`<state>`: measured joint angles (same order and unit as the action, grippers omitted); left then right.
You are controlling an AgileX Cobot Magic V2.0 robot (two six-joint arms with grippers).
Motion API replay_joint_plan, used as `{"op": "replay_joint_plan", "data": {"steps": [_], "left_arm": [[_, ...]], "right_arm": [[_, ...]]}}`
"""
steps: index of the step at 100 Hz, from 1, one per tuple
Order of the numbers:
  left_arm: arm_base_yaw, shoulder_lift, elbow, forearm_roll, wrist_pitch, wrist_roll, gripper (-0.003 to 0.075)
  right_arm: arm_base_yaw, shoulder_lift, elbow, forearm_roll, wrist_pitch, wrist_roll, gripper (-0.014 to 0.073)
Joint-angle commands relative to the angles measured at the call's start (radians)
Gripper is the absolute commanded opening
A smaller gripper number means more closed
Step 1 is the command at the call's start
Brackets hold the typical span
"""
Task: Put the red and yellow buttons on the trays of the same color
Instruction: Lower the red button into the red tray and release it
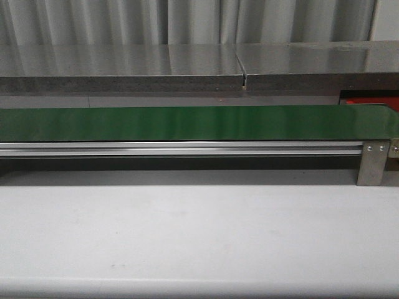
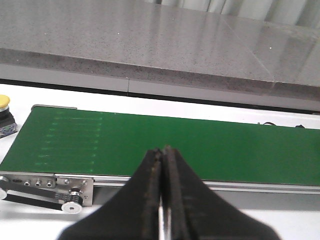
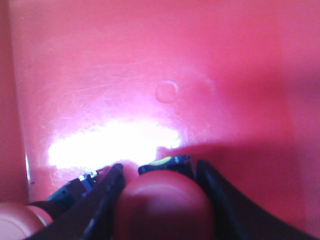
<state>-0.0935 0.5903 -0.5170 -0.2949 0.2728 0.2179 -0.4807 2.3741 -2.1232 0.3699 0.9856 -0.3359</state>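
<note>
Jaws of the right gripper (image 3: 162, 200) stand narrowly apart, clamped on a red button (image 3: 165, 202) whose smooth domed cap fills the space between them, a dark housing with a yellow-green fleck showing just behind it. Directly beneath spreads the red tray (image 3: 165, 75), its glossy floor scuffed, glaring under a light and marked with a small moulded circle, so this appears to be the placing step for a red button on its matching tray. What the next move calls for, by that reading, is a short descent and a parting of the jaws without tipping the cap. A second rounded red shape (image 3: 20, 220) sits just beside the gripper; whether it is another button cannot be told. Across the cell, the left gripper (image 2: 162, 165) hangs with its jaws pressed together on nothing, above the near edge of the bare green conveyor belt (image 2: 200, 150), past whose end sits a yellow-capped push-button (image 2: 4, 101). From the front, only a sliver of red (image 1: 371, 101) shows at the belt's far right.
</note>
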Motion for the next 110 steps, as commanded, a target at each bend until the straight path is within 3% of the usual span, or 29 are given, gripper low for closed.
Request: {"op": "replay_joint_plan", "data": {"steps": [1, 13, 25, 52, 85, 99, 110], "left_arm": [[-0.009, 0.000, -0.029, -0.012, -0.076, 0.002, -0.0019], [-0.009, 0.000, -0.029, -0.012, -0.076, 0.002, -0.0019], [-0.009, 0.000, -0.029, -0.012, -0.076, 0.002, -0.0019], [-0.009, 0.000, -0.029, -0.012, -0.076, 0.002, -0.0019], [-0.009, 0.000, -0.029, -0.012, -0.076, 0.002, -0.0019], [-0.009, 0.000, -0.029, -0.012, -0.076, 0.002, -0.0019], [-0.009, 0.000, -0.029, -0.012, -0.076, 0.002, -0.0019]], "right_arm": [[-0.007, -0.064, -0.029, 0.012, -0.015, -0.005, 0.0316], [-0.013, -0.079, -0.034, 0.012, -0.015, -0.005, 0.0536], [-0.019, -0.120, -0.037, 0.012, -0.018, -0.005, 0.0643], [-0.011, -0.265, -0.038, 0.049, -0.010, -0.005, 0.0644], [0.115, -0.497, -0.029, 0.066, 0.062, -0.016, 0.0591], [0.180, -0.620, 0.075, 0.065, 0.042, -0.041, 0.0591], [0.232, -0.761, 0.256, 0.058, -0.041, -0.067, 0.0591]]}}
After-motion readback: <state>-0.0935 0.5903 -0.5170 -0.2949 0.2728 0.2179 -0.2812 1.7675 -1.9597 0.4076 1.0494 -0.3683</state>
